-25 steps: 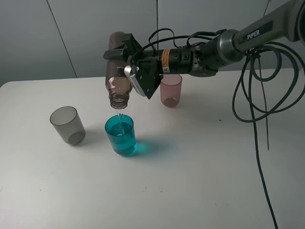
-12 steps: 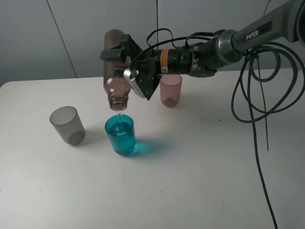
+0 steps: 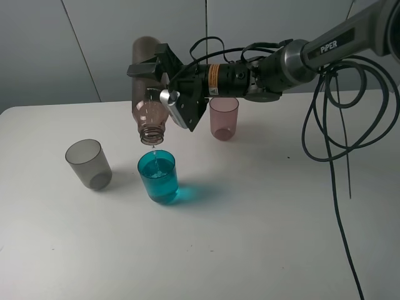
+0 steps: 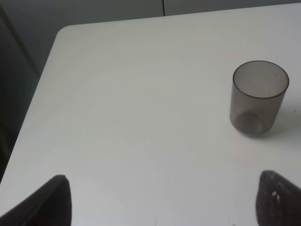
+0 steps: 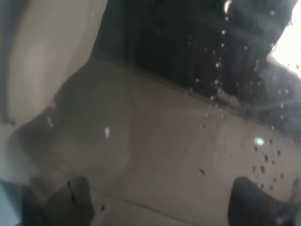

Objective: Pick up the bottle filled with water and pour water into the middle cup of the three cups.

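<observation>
My right gripper [image 3: 156,74] is shut on the brownish-pink bottle [image 3: 147,106] and holds it upside down, neck straight down, above the teal-blue middle cup [image 3: 158,177]. A thin thread of water [image 3: 155,150] falls from the neck into that cup, which is mostly full. The smoky grey cup [image 3: 89,164] stands to its left and also shows in the left wrist view [image 4: 258,98]. The pinkish-mauve cup [image 3: 224,119] stands behind the arm at right. The bottle's wet wall [image 5: 155,141] fills the right wrist view. My left gripper [image 4: 162,197] is open, high over the table's left part.
The white table [image 3: 262,237] ends in a rounded corner at the far left [image 4: 66,33]. Black cables [image 3: 337,125] hang from the right arm down over the table's right side. A grey wall stands behind the table.
The bottle has stayed nearly vertical, base up and to the left. The stream has thinned. The cups and the left gripper have not moved.
</observation>
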Tool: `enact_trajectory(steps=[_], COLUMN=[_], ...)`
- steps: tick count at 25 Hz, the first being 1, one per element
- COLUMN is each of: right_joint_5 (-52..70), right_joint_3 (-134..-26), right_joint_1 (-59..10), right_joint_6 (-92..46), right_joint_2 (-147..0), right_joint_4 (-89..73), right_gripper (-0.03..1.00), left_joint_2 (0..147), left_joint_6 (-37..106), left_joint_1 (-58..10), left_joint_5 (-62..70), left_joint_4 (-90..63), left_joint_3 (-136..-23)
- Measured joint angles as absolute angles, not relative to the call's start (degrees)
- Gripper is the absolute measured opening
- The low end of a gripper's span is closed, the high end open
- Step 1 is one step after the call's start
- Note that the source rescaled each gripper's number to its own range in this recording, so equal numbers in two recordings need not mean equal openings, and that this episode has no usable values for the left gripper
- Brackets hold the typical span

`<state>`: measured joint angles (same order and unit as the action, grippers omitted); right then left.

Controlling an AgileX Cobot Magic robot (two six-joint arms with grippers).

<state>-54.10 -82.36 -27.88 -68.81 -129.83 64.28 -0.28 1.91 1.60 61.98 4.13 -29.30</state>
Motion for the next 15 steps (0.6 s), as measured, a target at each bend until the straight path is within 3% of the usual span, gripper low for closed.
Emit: enact_trajectory(steps=[15], right_joint_5=[-54.2], right_joint_3=[-82.4], right_joint_1=[-28.0], right_joint_6=[-69.5], right_joint_2=[-129.8], right_joint_4=[64.2], right_gripper=[0.02], left_joint_2=[-0.3], left_joint_6=[1.7], left_joint_1=[1.6], left_joint_5=[62.0], left_joint_4=[4.1], left_joint_3=[-29.3])
